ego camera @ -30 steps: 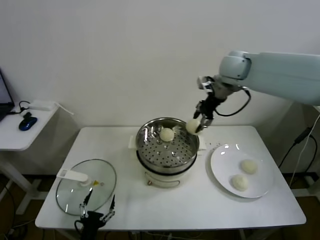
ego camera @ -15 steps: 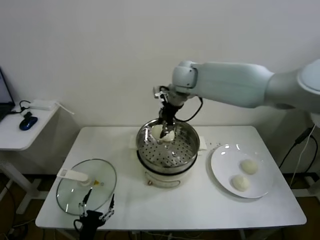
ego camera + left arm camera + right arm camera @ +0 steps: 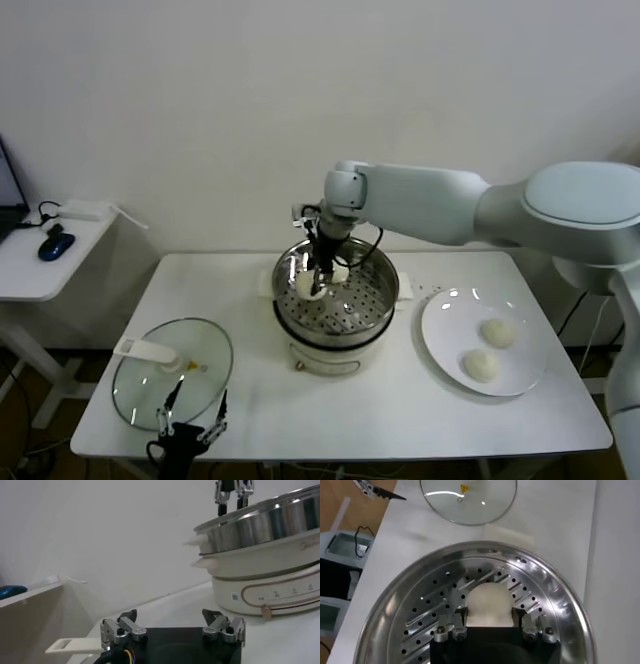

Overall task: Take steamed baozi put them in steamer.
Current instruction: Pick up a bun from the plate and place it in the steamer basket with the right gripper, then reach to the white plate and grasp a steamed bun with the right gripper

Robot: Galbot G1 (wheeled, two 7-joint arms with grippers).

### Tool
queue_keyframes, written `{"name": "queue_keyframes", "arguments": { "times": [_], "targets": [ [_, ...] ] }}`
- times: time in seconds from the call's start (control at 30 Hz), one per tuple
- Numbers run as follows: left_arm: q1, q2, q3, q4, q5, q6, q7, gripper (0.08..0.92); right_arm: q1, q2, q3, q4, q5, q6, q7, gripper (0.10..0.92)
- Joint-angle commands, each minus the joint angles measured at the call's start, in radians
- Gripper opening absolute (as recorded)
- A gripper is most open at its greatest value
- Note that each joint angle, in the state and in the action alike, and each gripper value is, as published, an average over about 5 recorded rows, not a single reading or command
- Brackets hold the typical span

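Observation:
The steamer, a shiny steel pot with a perforated tray on a cream base, stands mid-table. My right gripper reaches down into its left part and is shut on a cream-white baozi, low over the tray. In the right wrist view the baozi sits between the right gripper's fingers above the perforated tray. A second baozi lies on the tray beside it. Two more baozi lie on the white plate. My left gripper is parked open at the table's front left edge.
The glass lid with a white handle lies flat at the front left, just beyond the left gripper. The steamer rises to one side in the left wrist view. A side table with a blue mouse stands at the left.
My right gripper has carried the baozi from beside the pot's right rim across to the left part of the pot and lowered it toward the tray. The left arm has not moved.

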Motion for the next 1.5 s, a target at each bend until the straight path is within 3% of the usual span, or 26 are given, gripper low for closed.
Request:
{"name": "queue_keyframes", "arguments": {
  "times": [0.03,0.23,0.4,0.57,0.77,1.13,1.5],
  "targets": [
    [-0.006,-0.001,0.002,0.005,0.001,0.001,0.0,0.823,-0.071,0.027,0.016,-0.048,-0.036,0.005,0.007,0.6],
    [-0.005,-0.001,0.0,0.005,-0.001,0.0,-0.001,0.823,-0.08,0.03,0.035,-0.067,-0.041,0.008,0.048,0.611],
    [-0.002,-0.002,-0.001,0.001,-0.003,0.001,-0.002,0.823,0.009,-0.013,0.006,-0.018,0.007,0.021,0.025,0.711],
    [0.006,0.0,-0.003,-0.006,-0.003,0.002,-0.001,0.823,0.187,-0.137,-0.103,0.137,0.085,0.047,-0.051,0.812],
    [0.013,0.004,0.001,-0.006,-0.001,0.001,-0.001,0.823,0.406,-0.342,-0.277,0.28,0.091,0.142,-0.171,0.822],
    [0.007,0.003,0.016,-0.007,0.005,0.001,0.0,0.823,0.424,-0.745,-0.493,0.479,-0.267,0.219,-0.143,0.823],
    [0.002,-0.007,0.021,0.002,0.026,0.001,-0.001,0.823,0.056,-0.954,-0.246,0.452,-0.496,0.157,-0.042,0.823]
  ]
}}
